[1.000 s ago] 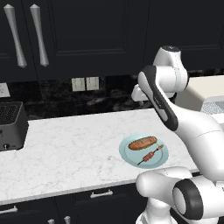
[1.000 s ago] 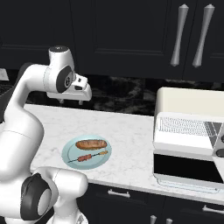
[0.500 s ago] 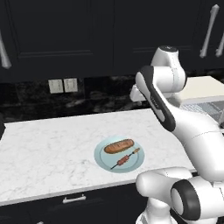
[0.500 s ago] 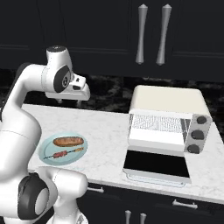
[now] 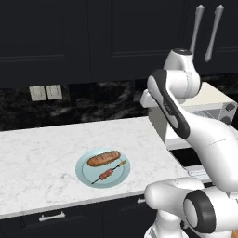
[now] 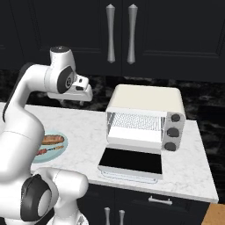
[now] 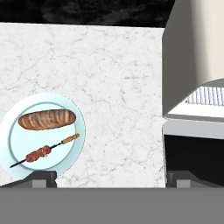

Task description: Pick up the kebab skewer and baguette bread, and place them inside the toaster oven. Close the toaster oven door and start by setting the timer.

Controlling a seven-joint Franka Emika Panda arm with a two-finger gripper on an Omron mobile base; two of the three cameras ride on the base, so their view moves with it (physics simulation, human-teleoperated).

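Note:
A pale blue plate (image 5: 88, 175) on the white marble counter carries the golden-brown baguette bread (image 5: 103, 158) and, in front of it, the thin kebab skewer (image 5: 109, 173). In the hand view the baguette bread (image 7: 47, 119) and kebab skewer (image 7: 43, 152) lie at lower left. The cream toaster oven (image 6: 145, 99) stands to the right, wire rack (image 6: 135, 120) showing, grey knobs (image 6: 172, 132) down its right side. Its dark glass door (image 6: 131, 161) lies folded down flat. My gripper (image 7: 111, 179) hangs high above the counter between plate and oven, open, holding nothing.
Dark upper cabinets with long metal handles (image 6: 110, 33) hang over the oven. Wall outlets (image 5: 45, 92) sit on the black backsplash. The counter's right end (image 6: 206, 176) lies just past the oven. Bare marble (image 5: 42, 148) stretches left of the plate.
The whole picture has slid left, so the base has driven right; the toaster oven now shows fully and the black appliance has left view. The arm keeps its pose.

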